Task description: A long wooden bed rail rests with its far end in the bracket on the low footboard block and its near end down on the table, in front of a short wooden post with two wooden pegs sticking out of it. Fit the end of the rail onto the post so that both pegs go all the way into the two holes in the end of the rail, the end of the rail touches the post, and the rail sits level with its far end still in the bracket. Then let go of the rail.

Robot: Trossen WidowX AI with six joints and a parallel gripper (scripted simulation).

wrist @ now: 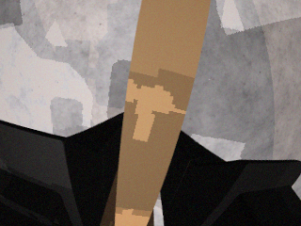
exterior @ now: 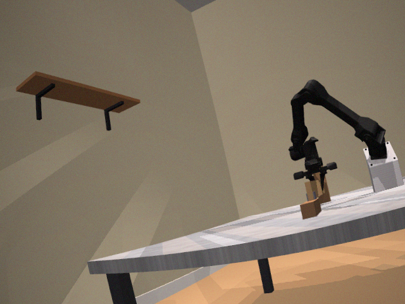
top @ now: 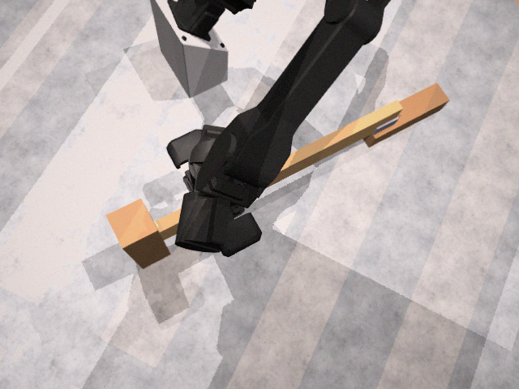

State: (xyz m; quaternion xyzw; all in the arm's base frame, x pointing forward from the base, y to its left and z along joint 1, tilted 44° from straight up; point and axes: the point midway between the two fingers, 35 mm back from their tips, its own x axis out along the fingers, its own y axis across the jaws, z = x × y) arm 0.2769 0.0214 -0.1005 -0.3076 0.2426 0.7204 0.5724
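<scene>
The wooden rail [top: 335,140] [wrist: 160,56] runs between the low footboard block [top: 427,96] [exterior: 307,211] and the post [top: 131,221]. Its far end sits at the bracket [top: 386,125] on the block. Its near end is off the table at the post's side face, touching it or almost touching. A tiny bright sliver shows at the joint; pegs and holes cannot be made out. The rail looks about level. My gripper [exterior: 317,183] [wrist: 143,122] is shut on the rail, a short way from the post, with a finger on each side. In the top view the hand hides the fingertips.
The grey robot base [top: 205,69] [exterior: 386,175] stands behind the rail. My forearm [top: 310,75] passes over the rail's middle and hides part of it. A wall shelf [exterior: 81,93] hangs far from the table [exterior: 196,258].
</scene>
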